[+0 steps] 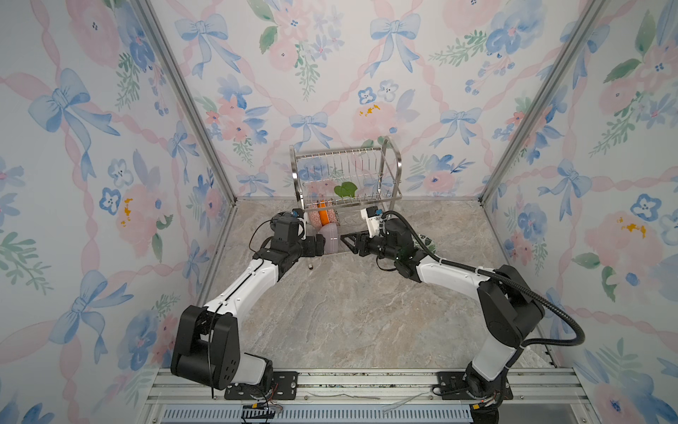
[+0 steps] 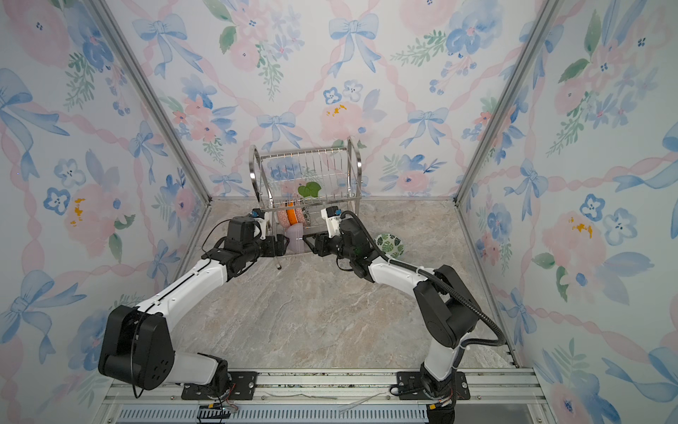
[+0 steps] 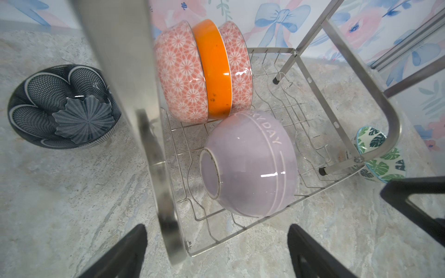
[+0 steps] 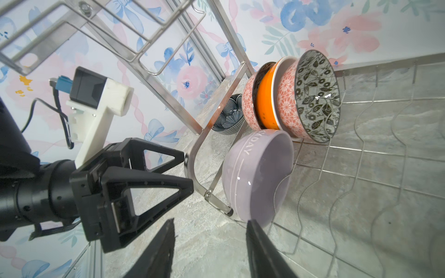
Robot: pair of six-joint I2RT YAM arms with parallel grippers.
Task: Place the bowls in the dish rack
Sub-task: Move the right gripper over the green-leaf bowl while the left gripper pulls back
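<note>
I find the lavender bowl (image 3: 250, 163) on its side on the rack's (image 1: 345, 161) lower shelf, beside three bowls (image 3: 214, 72) standing on edge. The left gripper (image 3: 216, 228) and right gripper (image 4: 210, 221) both have jaws apart, clamping nothing. The blue bowl (image 3: 62, 106) and leaf bowl (image 3: 382, 163) sit on the table (image 1: 348, 312).

Dish rack (image 1: 345, 167) at back-centre of surface (image 1: 348, 312), by back wall. Lower shelf, left-back: three bowls (image 3: 213, 69) on edge, packed together. 4th bowl (image 3: 250, 163) on its side just in front of them. L claw (image 3: 216, 227) just left of 4th bowl, R claw (image 4: 210, 221) just right. 5th bowl (image 3: 65, 106) on surface left of rack, 6th bowl (image 2: 389, 245) on surface right of rack.
</note>
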